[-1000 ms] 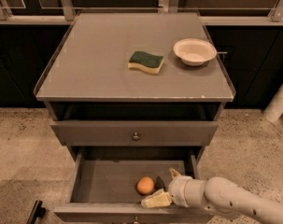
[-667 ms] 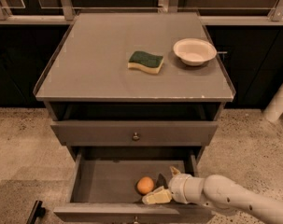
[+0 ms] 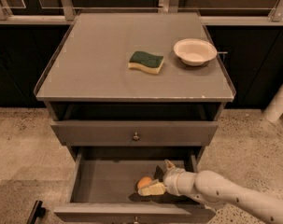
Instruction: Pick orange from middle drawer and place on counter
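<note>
The orange [image 3: 143,182] lies on the floor of the open middle drawer [image 3: 103,183], right of centre. My gripper [image 3: 156,177] reaches into the drawer from the right on a white arm. It is open. One cream finger [image 3: 152,189] lies just in front of the orange and hides its lower edge. The other finger [image 3: 169,164] points up toward the drawer's back, apart from the fruit. The counter [image 3: 99,64] spans the cabinet top above.
A green-and-yellow sponge [image 3: 146,61] and a white bowl [image 3: 194,51] sit on the counter's right half. The upper drawer front with a round knob [image 3: 136,136] is partly open above the open drawer. Speckled floor lies on both sides, and a white post [image 3: 279,101] stands at the right.
My gripper has moved left and slightly toward the back, bringing the near finger up against the front of the orange. The orange has stayed in place.
</note>
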